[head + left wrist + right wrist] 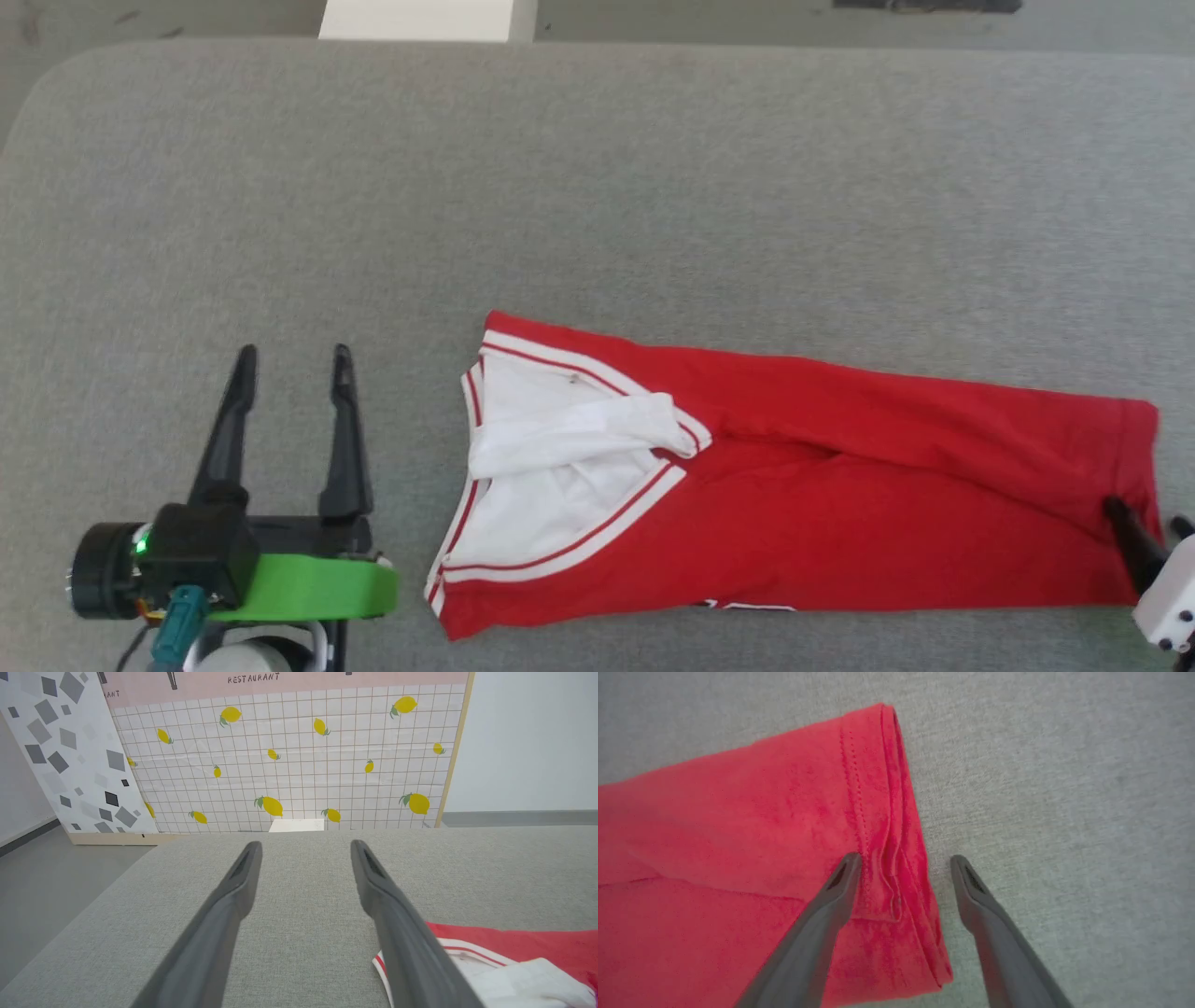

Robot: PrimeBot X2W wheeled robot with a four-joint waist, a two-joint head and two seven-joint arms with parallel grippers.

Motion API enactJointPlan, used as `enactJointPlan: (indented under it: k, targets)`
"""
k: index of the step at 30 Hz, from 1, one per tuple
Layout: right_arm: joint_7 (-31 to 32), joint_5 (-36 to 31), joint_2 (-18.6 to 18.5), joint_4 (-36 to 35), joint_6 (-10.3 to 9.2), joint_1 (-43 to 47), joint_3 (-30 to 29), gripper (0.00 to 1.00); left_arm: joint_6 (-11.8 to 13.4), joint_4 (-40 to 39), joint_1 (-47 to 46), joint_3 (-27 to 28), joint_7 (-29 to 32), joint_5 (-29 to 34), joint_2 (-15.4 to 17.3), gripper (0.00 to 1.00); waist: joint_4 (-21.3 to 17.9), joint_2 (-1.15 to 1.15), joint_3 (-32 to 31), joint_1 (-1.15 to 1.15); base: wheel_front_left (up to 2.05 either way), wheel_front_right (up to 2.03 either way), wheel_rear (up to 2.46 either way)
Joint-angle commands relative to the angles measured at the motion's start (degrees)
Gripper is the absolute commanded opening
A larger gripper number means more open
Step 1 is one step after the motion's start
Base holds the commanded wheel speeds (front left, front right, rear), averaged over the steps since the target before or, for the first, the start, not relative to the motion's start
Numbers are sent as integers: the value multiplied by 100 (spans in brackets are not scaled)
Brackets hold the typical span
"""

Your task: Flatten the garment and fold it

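Near left: left gripper (294, 353) well above the grey fabric surface (597, 187), green part (308, 588) at its base. Both dark fingers pointing far and spread wide, nothing between them. Just right of it, but apart, the left end of the garment (840, 485).

Near right edge: right gripper (1146, 515), pale wrist in the corner, fingers angled toward the far left. Spread apart and straddling the hem (896, 812), one finger over red cloth, the other over bare grey surface. Nothing pinched; contact with the cloth impossible to tell.

Between the two grippers: the garment, a red jersey shirt folded into a long band running left to right, hem at the right. On top at the left, a white sleeve (569, 448) with red-and-white striped trim. At the near edge, a sliver of black-and-white print (747, 607), too cut off to read.

Farther: open grey surface, then a small white block (296, 825) at its far edge. Beyond, a tiled panel (289, 756) printed with lemons, with the word "RESTAURANT" (253, 678) in dark capitals on its pink top strip. Left of that, a white panel (70, 751) with grey squares.
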Motion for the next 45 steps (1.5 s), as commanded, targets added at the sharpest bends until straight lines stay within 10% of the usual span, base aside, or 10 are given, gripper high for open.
enactJointPlan:
  k: [1, 3, 22, 45]
  targets:
    - [87, -49, 30, 107, -9, -53, 16, 100, -66, 30, 59, 26, -26, 93, -90, 100, 177, 0, 177, 0, 0, 0, 0]
    - [276, -44, 44, 248, -9, -83, 37, 0, -150, 70, 50, 57, -26, 146, -167, 100, 211, 0, 208, 0, 0, 0, 0]
    - [723, -521, -678, 68, -9, -483, -1021, 0, -615, 536, 301, 279, -27, 253, -487, 100, 24, 0, -423, 0, 0, 0, 0]
    - [2455, 962, 70, -1834, -9, -581, 2640, 0, -969, 801, 503, 302, -27, 186, -770, 100, 237, 0, -814, 0, 0, 0, 0]
